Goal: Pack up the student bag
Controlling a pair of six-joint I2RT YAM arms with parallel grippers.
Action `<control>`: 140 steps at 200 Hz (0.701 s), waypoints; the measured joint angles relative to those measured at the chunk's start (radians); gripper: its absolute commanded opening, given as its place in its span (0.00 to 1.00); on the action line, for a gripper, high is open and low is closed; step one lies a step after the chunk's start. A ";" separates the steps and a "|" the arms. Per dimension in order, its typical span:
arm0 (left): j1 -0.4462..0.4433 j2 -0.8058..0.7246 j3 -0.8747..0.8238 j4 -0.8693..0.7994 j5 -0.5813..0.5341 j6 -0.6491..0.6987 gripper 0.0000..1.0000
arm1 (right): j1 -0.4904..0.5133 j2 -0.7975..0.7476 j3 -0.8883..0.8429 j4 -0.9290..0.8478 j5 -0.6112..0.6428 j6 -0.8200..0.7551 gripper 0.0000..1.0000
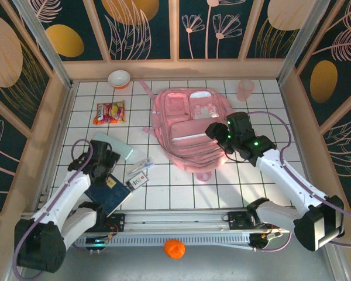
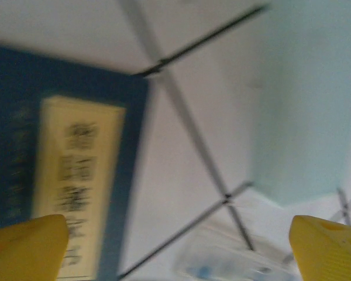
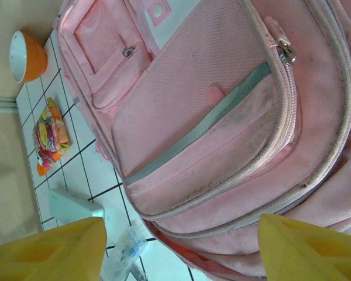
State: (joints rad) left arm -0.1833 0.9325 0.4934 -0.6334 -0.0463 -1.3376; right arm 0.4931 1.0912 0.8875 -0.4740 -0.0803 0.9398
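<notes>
Left wrist: left end effector [image 2: 175, 249] spread, empty; right end effector [image 3: 178, 252] spread over student bag [image 3: 222, 117].

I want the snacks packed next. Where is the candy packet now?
In the top view the candy packet lies far left on the table, nearer than the orange bowl and left of the pink student bag.

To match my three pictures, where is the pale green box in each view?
Top view: pale green box, left of the bag.
Left wrist: upper right, blurred.
Right wrist: lower left.
Shared landmark: the clear packet lying just beside it.
</notes>
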 measured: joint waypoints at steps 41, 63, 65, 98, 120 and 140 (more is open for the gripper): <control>0.002 -0.174 -0.131 -0.038 0.005 -0.138 0.75 | 0.000 0.000 0.000 0.000 0.000 -0.007 0.69; 0.005 -0.194 -0.180 0.056 0.044 -0.153 0.67 | 0.000 0.000 0.000 0.005 -0.009 -0.012 0.69; 0.005 -0.193 -0.183 0.069 0.048 -0.153 0.67 | 0.000 0.001 0.000 0.006 -0.011 -0.013 0.69; 0.008 -0.037 -0.203 0.381 0.185 -0.122 0.63 | 0.003 0.005 0.000 0.020 -0.022 -0.018 0.69; 0.008 0.122 -0.145 0.494 0.258 -0.053 0.64 | 0.009 0.006 0.000 0.031 -0.023 -0.018 0.69; 0.007 0.257 -0.079 0.560 0.310 0.011 0.63 | 0.024 0.011 0.003 0.045 -0.026 -0.018 0.69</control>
State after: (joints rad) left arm -0.1761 1.1900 0.4149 -0.0734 0.2638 -1.3262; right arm 0.5167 1.1027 0.8902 -0.4286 -0.1059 0.9218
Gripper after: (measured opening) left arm 0.636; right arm 0.690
